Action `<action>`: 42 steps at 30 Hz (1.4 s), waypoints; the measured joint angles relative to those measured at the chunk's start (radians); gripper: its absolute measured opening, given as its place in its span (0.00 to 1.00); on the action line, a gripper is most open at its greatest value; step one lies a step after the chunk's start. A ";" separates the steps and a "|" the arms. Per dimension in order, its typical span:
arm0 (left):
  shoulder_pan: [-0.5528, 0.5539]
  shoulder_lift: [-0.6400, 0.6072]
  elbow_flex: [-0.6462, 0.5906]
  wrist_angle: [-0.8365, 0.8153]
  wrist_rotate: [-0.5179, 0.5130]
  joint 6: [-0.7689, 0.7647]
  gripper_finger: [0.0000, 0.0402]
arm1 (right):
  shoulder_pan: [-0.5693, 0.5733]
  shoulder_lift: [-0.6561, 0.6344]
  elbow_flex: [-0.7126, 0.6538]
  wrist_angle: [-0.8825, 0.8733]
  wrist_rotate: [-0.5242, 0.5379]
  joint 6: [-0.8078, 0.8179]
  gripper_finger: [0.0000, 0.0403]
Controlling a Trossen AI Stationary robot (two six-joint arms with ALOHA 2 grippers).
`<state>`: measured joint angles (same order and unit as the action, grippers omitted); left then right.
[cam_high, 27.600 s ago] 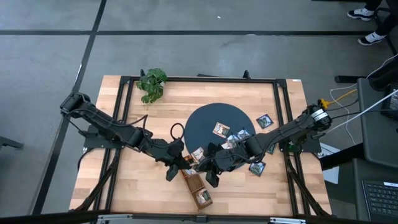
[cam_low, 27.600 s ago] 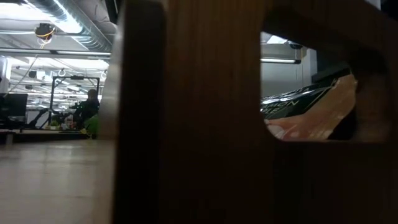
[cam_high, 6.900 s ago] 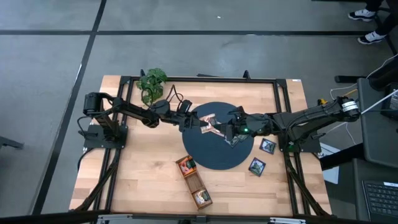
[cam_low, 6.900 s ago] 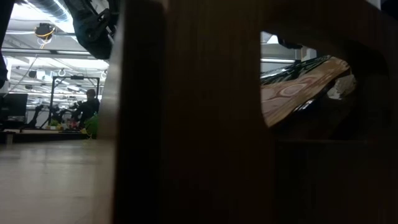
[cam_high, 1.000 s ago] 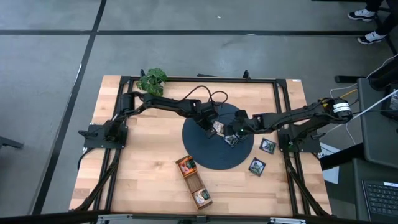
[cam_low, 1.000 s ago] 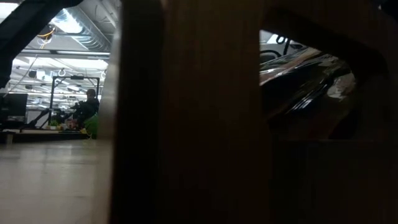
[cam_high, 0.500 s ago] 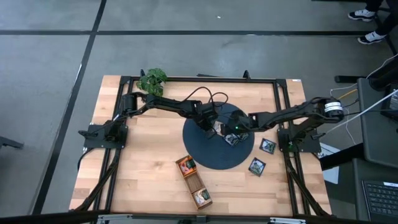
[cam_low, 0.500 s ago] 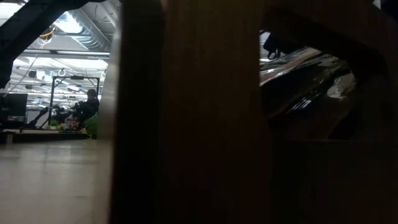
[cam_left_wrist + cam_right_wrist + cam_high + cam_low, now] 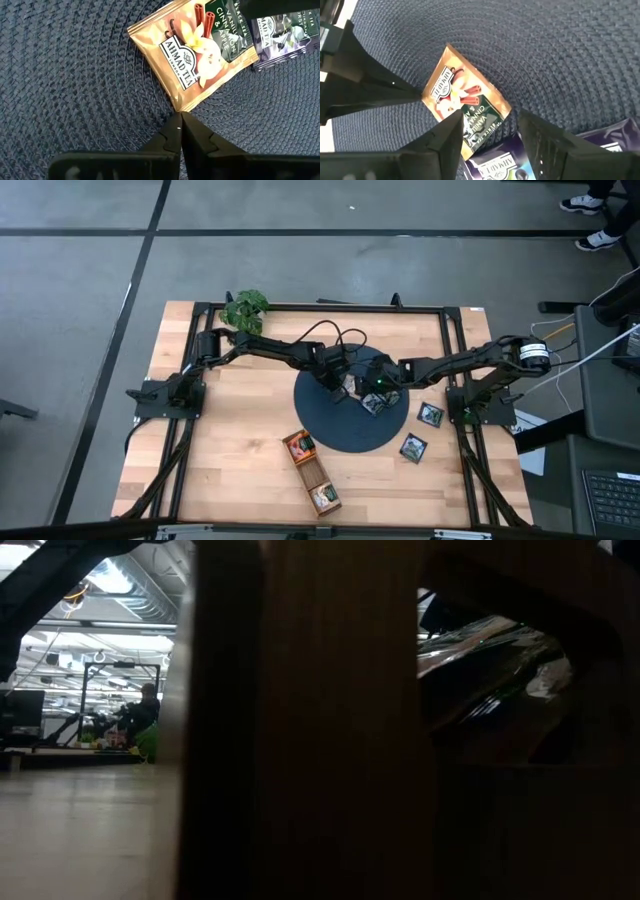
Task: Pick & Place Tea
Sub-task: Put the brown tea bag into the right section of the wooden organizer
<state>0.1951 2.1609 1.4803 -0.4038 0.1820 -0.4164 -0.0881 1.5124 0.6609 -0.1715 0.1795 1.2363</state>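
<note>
A tan tea sachet [image 9: 192,50] lies flat on the round dark-blue woven mat [image 9: 340,430], with a purple sachet [image 9: 282,35] beside it. My left gripper [image 9: 180,117] is shut, and its tips stand at the tan sachet's near corner. My right gripper [image 9: 490,132] hangs open over the sachet's opposite, green-printed end [image 9: 480,120], one finger on either side. Whether those fingers touch it, I cannot tell. In the high view both grippers meet over the mat's far half, left [image 9: 337,383] and right [image 9: 372,388]. My left gripper's shut fingertips [image 9: 176,131] meet the pointed corner [image 9: 181,107] of the tan sachet, coming slanting down from the table's left. The sachet lies flat on the mat. Whether the tips press on the corner or only stand against it, I cannot tell.
Two dark sachets [image 9: 430,414] [image 9: 413,446] lie on the wood right of the mat. The long brown compartment tray [image 9: 312,473] sits near the front edge with sachets in it; its wall [image 9: 300,720] blocks most of the low view. A green plant [image 9: 243,310] stands far left.
My right gripper has sunk far toward the mat and drawn closer to the tan sachet, opening partway. Not all the sachets lie where they were.
</note>
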 joint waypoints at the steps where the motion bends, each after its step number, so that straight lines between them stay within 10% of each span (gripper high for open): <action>1: 0.000 0.000 0.000 0.000 -0.001 -0.006 0.01 | -0.003 0.000 0.000 0.000 0.000 -0.004 0.48; 21: 0.001 0.002 -0.001 0.011 0.000 -0.034 0.01 | -0.018 -0.001 -0.142 0.264 -0.043 0.072 0.47; 35: 0.002 0.002 -0.002 0.012 0.002 -0.018 0.00 | -0.018 0.000 -0.143 0.346 -0.050 0.038 0.04; 42: 0.018 -0.020 -0.006 -0.042 0.030 0.017 0.03 | -0.018 0.000 -0.142 0.346 -0.056 0.036 0.01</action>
<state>0.2129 2.1404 1.4747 -0.4455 0.2115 -0.3997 -0.1066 1.5124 0.5187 0.1748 0.1230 1.2720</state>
